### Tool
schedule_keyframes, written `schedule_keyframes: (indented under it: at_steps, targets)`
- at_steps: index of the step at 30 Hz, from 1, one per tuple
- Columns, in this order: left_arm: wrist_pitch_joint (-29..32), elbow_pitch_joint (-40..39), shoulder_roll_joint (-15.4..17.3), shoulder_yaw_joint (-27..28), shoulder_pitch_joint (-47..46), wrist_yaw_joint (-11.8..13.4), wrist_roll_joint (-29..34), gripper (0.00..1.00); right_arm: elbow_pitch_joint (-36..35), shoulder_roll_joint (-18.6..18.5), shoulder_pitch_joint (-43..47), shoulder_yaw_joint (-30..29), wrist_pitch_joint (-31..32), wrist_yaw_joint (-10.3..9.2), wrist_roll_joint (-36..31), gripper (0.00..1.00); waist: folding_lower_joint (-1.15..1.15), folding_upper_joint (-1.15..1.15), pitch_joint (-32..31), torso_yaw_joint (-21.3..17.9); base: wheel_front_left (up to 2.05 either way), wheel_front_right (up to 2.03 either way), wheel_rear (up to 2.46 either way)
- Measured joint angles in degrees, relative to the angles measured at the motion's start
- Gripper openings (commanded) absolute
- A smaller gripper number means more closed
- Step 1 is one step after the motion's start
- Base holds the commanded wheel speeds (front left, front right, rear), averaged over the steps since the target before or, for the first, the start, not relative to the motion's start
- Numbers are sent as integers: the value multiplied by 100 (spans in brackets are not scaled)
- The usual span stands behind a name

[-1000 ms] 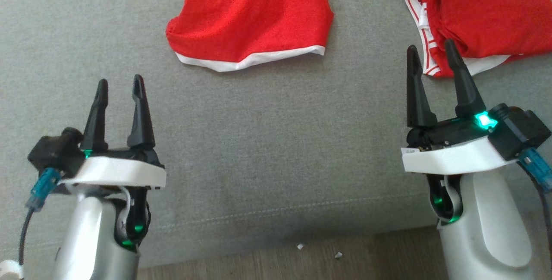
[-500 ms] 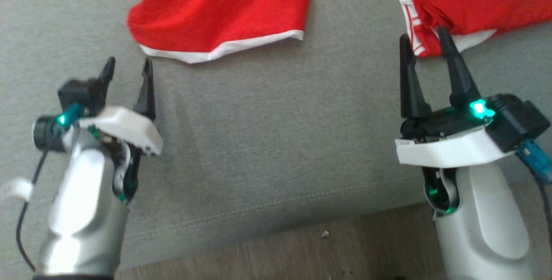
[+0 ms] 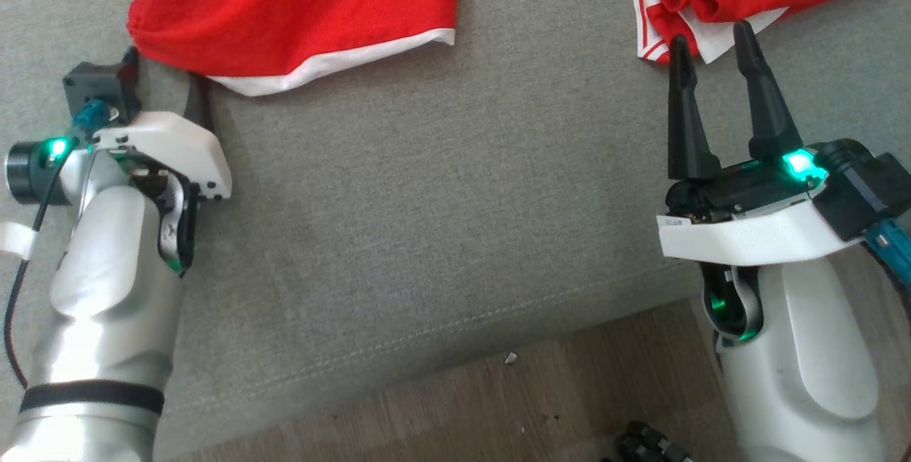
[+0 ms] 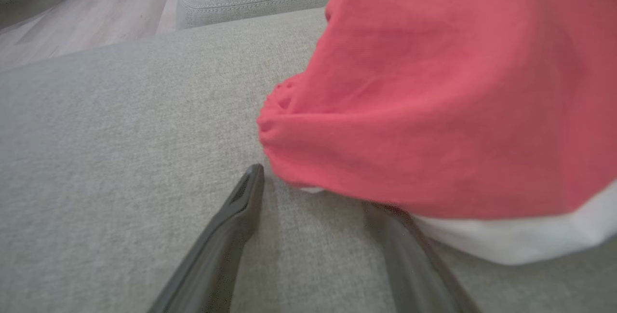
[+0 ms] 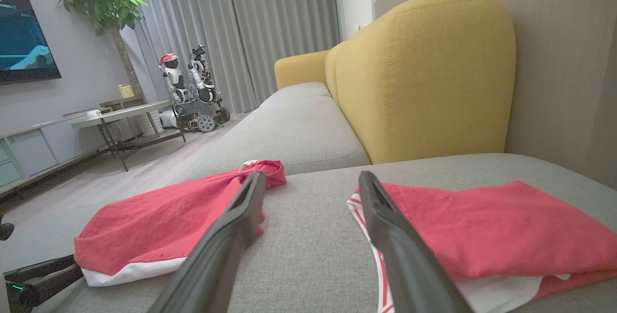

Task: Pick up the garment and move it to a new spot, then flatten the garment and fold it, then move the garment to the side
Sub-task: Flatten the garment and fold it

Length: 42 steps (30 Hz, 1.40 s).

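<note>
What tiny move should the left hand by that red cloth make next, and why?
Probably ease the left hand slightly further forward, then close. Its fingers stand open at the near corner of the red garment: one is over the bare grey cushion, the other has its tip at the white hem. Little cloth seems to lie between them yet, so a pinch now might slip off.

Soft, even light lay on the sofa [image 3: 427, 234], with faint shadows. The head view was fairly sharp; the left arm [image 3: 107, 291] glared white, and green lamps [image 3: 798, 163] glowed on both arms. The left wrist view was smeared, the garment [image 4: 434, 110] washed to pink, the left fingers [image 4: 231, 236] soft. The right wrist view bowed at its edges, the right fingers [image 5: 226, 245] unfocused.
</note>
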Motion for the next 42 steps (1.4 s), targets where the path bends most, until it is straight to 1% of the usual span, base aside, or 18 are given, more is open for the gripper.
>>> schedule_keyframes:
  at_steps: [4, 9, 11, 14, 26, 27, 28, 30, 34, 38, 42]
  targets:
    - [-151, 193, 11, -5, -149, 58, 4, 100, 0, 1, -7, 3, 0, 0, 2, 100, 0, 0, 5, -32, 0, 0, 0]
    - [-323, 331, 11, -16, -197, 48, 2, 100, 4, 1, -8, 3, 0, 0, 46, 100, 0, 0, -49, -27, 0, 0, 0]
    - [-411, 330, 7, -53, -196, -16, -1, 100, 7, 1, -7, -7, 0, 0, 45, 100, 0, 0, -81, -3, 0, 0, 0]
    - [-527, 301, -1, -102, -192, -190, -20, 100, 40, 1, -7, -26, 0, 0, 42, 100, 0, 0, -135, 43, 0, 0, 0]
    - [-643, 401, 0, -200, -201, -417, -124, 100, 65, 1, -7, 38, 0, 0, -5, 100, 0, 0, -202, 100, 0, 0, 0]
    - [-644, 431, 3, -212, -211, -457, -124, 32, 65, 1, -7, 41, 0, 0, -9, 100, 0, 0, -193, 96, 0, 0, 0]
    - [-644, 466, 8, -231, -227, -469, -124, 0, 65, 1, -7, 43, 0, 0, -9, 100, 0, 0, -185, 91, 0, 0, 0]
    - [-645, 511, 10, -259, -277, -501, -123, 0, 69, 1, -7, 42, 0, 0, -9, 100, 0, 0, -174, 83, 0, 0, 0]
    - [-646, 425, 11, -233, -336, -464, -126, 0, 140, 1, -6, 33, 0, 0, -9, 100, 0, 0, -195, 91, 0, 0, 0]
    - [-648, -141, 29, -155, -327, -280, -157, 0, 188, 1, -5, -33, 0, 0, -9, 100, 0, 0, -250, 181, 0, 0, 0]
    - [-654, -678, 148, -89, -227, -40, 8, 0, 291, 1, -5, -19, 0, 0, -9, 100, 0, 0, -322, 307, 0, 0, 0]
